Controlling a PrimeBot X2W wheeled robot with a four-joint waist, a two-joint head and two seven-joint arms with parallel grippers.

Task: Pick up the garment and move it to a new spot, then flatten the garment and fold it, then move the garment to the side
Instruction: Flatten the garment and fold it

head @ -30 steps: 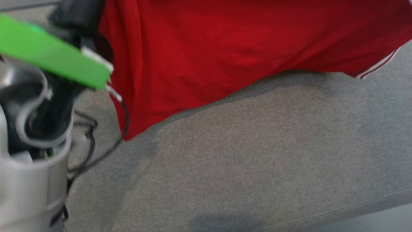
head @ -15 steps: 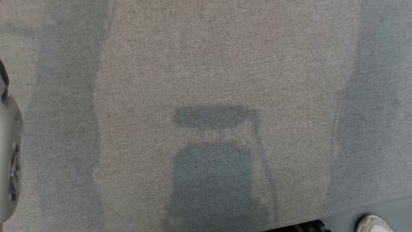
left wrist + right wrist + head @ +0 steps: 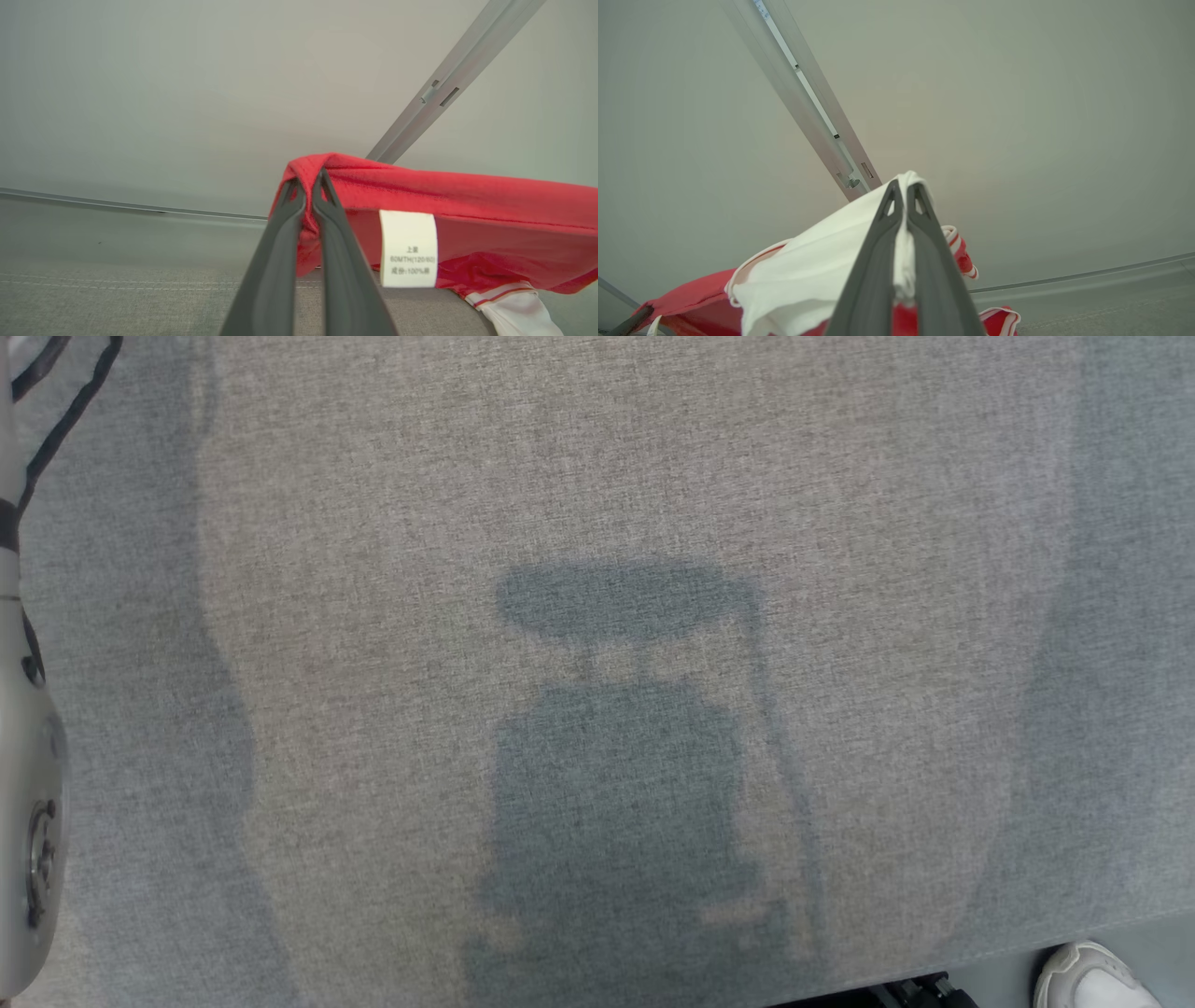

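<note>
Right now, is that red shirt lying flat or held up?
Held up. The left pincer is shut on the red garment, the right pincer on its white part, both raised above the grey surface.

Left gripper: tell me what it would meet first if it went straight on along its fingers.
The left gripper pinches a fold of the red garment at its tips; past that fold, probably the pale wall, though how far off is unclear.
</note>
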